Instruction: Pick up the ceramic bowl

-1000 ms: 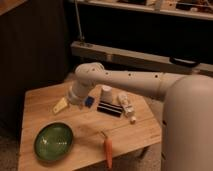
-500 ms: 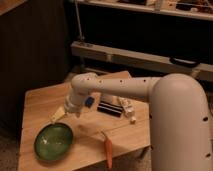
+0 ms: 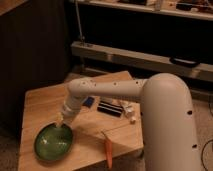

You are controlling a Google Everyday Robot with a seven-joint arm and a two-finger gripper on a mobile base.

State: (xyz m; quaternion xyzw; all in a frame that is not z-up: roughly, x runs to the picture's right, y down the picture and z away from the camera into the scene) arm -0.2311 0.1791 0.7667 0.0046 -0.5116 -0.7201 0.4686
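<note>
The ceramic bowl (image 3: 51,143) is a round, shallow, glossy green dish with a darker rim, lying at the front left of the wooden table (image 3: 41,102). My white arm stretches from the right across the table and bends down to it. The gripper (image 3: 61,123) hangs above the bowl's far rim. It does not touch the rim.
An orange carrot (image 3: 108,150) lies near the table's front edge, right of the bowl. A blue item (image 3: 89,102), a black flat pack (image 3: 108,109) and small white containers (image 3: 129,112) lie mid-table behind the arm. Dark shelving stands behind the table.
The arm has swung left and down from the table's middle, bringing the gripper to the far rim of the bowl. The bowl and carrot have stayed put.
</note>
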